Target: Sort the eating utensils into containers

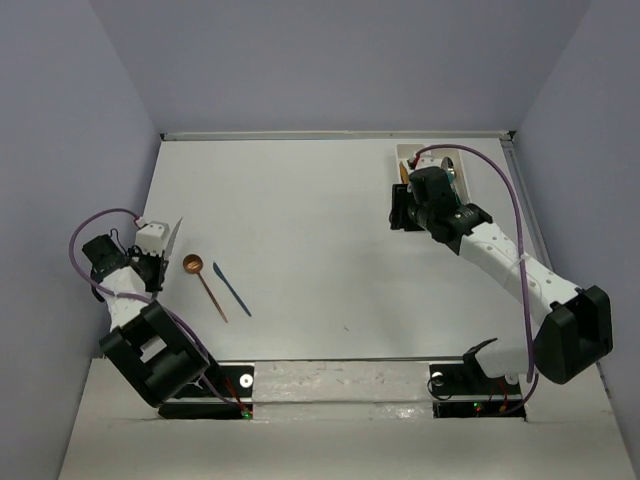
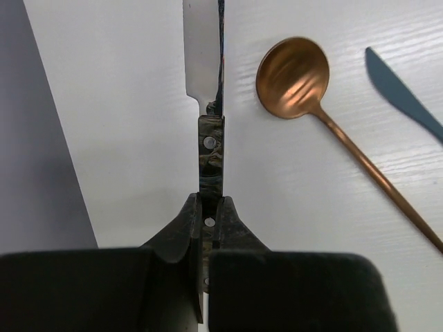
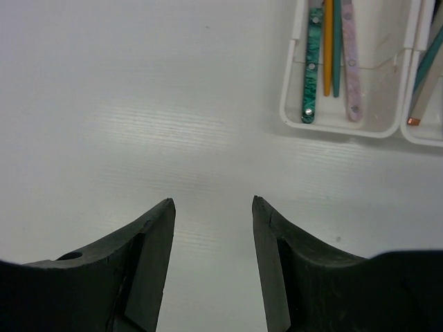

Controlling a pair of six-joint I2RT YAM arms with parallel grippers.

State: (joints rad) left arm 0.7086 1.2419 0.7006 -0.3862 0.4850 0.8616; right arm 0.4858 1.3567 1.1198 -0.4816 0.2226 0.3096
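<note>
Left gripper (image 2: 210, 207) fingers fill the bottom of the left wrist view, pressed tight together on the dark, mottled, riveted handle of a knife (image 2: 204, 62). Its silver blade runs straight out toward 12 o'clock, its flat side facing the camera. The knife clears the table (image 1: 330, 230). From the fingertips, a copper spoon (image 2: 346, 145) lies at 2 o'clock, bowl up, its handle slanting off toward 4 o'clock. A blue knife (image 2: 401, 93) lies just beyond it, near but not touching.

From above, the left gripper (image 1: 160, 248) sits at the table's 9 o'clock edge, the held knife (image 1: 176, 232) pointing toward 1 o'clock. The spoon (image 1: 208, 292) and blue knife (image 1: 231, 289) lie side by side at about 8 o'clock, flat on the table, both slanted the same way.

The right gripper (image 3: 212, 204) stands partly open with nothing between its fingers, over bare table. In its view the trays (image 3: 346, 130) lie at 1 o'clock. The left tray holds a green handle (image 3: 311, 62), an orange handle (image 3: 328, 48), a teal handle (image 3: 337, 48) and a pink handle (image 3: 350, 62), laid parallel. The right tray, cut off by the frame, shows a beige handle (image 3: 423, 90). From above, the right gripper (image 1: 400, 212) hangs at the table's 1 o'clock, its arm covering most of the trays (image 1: 400, 150).
</note>
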